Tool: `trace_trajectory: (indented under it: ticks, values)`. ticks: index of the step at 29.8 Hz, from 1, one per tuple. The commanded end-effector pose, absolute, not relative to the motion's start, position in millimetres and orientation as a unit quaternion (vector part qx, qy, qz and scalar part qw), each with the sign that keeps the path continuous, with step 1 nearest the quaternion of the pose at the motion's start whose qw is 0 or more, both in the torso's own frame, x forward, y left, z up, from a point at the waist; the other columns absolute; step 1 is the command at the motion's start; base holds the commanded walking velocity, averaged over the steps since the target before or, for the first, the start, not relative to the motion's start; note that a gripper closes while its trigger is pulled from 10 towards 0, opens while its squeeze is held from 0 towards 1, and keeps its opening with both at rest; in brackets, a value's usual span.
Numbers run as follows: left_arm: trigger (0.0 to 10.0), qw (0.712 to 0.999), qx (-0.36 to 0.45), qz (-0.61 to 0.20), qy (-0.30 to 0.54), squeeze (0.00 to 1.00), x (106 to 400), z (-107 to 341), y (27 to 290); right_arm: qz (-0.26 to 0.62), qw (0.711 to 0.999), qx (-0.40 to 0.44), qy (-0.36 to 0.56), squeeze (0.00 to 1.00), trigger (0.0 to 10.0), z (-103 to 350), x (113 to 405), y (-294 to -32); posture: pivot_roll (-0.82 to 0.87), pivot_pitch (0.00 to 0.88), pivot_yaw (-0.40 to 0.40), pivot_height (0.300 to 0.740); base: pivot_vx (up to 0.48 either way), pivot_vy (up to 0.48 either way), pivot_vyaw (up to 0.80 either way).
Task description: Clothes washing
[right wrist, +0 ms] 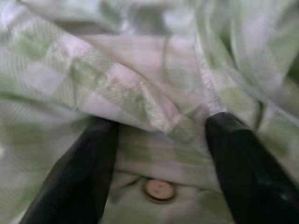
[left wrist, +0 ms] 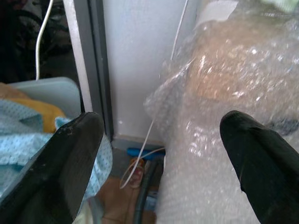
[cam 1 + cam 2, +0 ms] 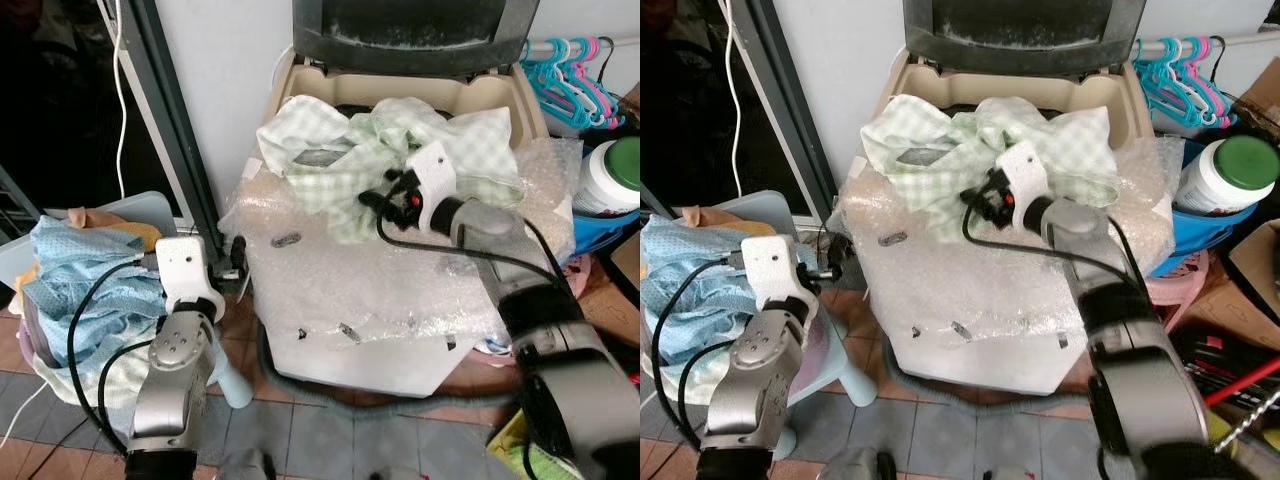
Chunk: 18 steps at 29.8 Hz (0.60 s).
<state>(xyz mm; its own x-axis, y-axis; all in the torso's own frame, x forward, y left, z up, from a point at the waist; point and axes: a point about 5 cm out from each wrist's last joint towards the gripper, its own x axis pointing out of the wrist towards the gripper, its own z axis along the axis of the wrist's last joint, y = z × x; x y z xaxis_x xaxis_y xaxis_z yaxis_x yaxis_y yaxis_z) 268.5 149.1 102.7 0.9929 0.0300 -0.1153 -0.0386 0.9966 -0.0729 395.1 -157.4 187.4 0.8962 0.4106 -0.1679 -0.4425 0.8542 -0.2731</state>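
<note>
Reaching arm: right, stretched over the washer (image 3: pixel 350 300) top toward its open tub at the far edge
Right gripper (image 1: pixel 159 154): fingers (image 1: pixel 77 172) parted, pressed into the shirt (image 3: pixel 390 150), cloth bunched between them but not pinched
Shirt: green-and-white check, heaped across the tub mouth and spilling onto the far half of the washer top; a round button (image 1: pixel 159 189) lies between the fingers
Washer: top-loader, lid (image 3: pixel 415 30) raised upright at the far edge; top and front wrapped in bubble wrap (image 3: pixel 330 270) with dark tape scraps near the front edge
Left gripper (image 2: pixel 159 149): fingers (image 2: pixel 65 158) spread wide, holding nothing, held low beside the washer's left side near the wall
Left arm: bent, wrist just beside the chair
Chair: pale blue, on the floor off the washer's left side, piled with blue patterned laundry (image 3: pixel 85 275) and a bit of orange cloth
Wall side: grey door frame (image 3: pixel 175 130) and a white cord (image 3: pixel 120 100) hanging by it
Right of washer: turquoise and pink hangers (image 3: pixel 570 75) on a rail, a white jar (image 3: pixel 610 175) with a green cap in a blue tub (image 3: pixel 600 235)
Floor: grey and reddish tiles (image 3: pixel 310 435) before the washer
</note>
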Motion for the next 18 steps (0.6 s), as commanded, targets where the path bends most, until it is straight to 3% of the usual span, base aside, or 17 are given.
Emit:
trace_trajectory:
  ticks: [1,3,5,6,11,18]
  values:
    - [10.0,0.998,-0.033,0.022,0.051,0.00,269,108,150,0.155,0.974,-0.160,0.031,1.00,10.0,199,401,-174,-0.01,0.060,0.016,0.740,0.000,0.000,0.00]
    - [10.0,0.998,-0.037,0.024,0.055,0.00,269,107,149,0.030,0.988,-0.141,-0.057,1.00,10.0,244,410,-199,-0.01,0.053,0.016,0.740,0.000,0.000,0.00]
    - [10.0,0.997,-0.038,0.024,0.055,0.00,269,107,149,0.003,0.988,-0.133,-0.080,1.00,10.0,254,410,-205,-0.01,0.052,0.016,0.740,0.000,0.000,0.00]
    - [10.0,0.998,-0.036,0.024,0.055,0.00,269,107,149,-0.006,0.984,-0.122,-0.133,1.00,10.0,274,407,-209,-0.01,0.052,0.016,0.740,0.000,0.000,0.00]
    - [10.0,0.997,-0.036,0.029,0.054,0.00,269,106,150,0.019,0.972,-0.124,-0.200,1.00,10.0,281,393,-202,-0.02,0.037,0.021,0.740,0.000,0.000,0.00]
    - [10.0,0.997,-0.043,0.036,0.049,0.00,270,105,149,0.075,0.967,-0.118,-0.212,1.00,10.0,237,354,-175,-0.04,0.010,0.034,0.740,0.000,0.000,0.00]
